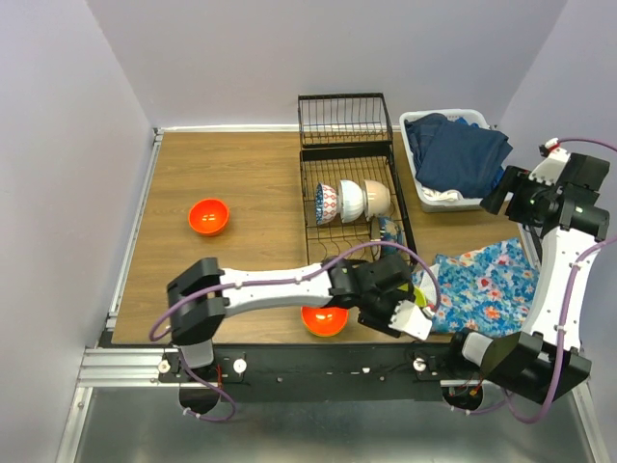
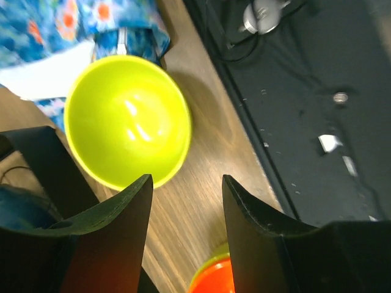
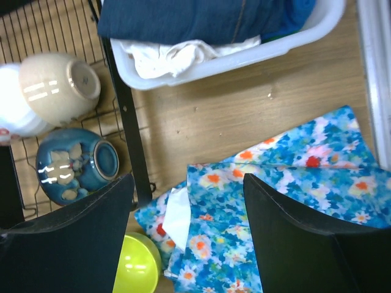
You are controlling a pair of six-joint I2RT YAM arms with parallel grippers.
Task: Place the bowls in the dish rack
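Note:
The black wire dish rack (image 1: 307, 183) stands at the table's middle back. A red-blue patterned bowl (image 1: 326, 203), a white bowl (image 1: 349, 200) and a cream bowl (image 1: 377, 197) stand on edge in it. A blue bowl (image 3: 76, 165) lies in the rack's near end. One orange bowl (image 1: 208, 216) sits on the table at the left, another (image 1: 324, 320) at the front edge. My left gripper (image 2: 186, 189) is open and empty just beside the lime green bowl (image 2: 127, 119), not touching it. My right gripper (image 3: 189, 189) is open and empty, high above the floral cloth.
A blue floral cloth (image 1: 482, 285) lies at the front right, its edge touching the lime bowl. A white laundry tub (image 1: 429, 198) with dark blue clothes stands at the back right. The table's front edge and black rail (image 2: 305, 122) run close by the left gripper.

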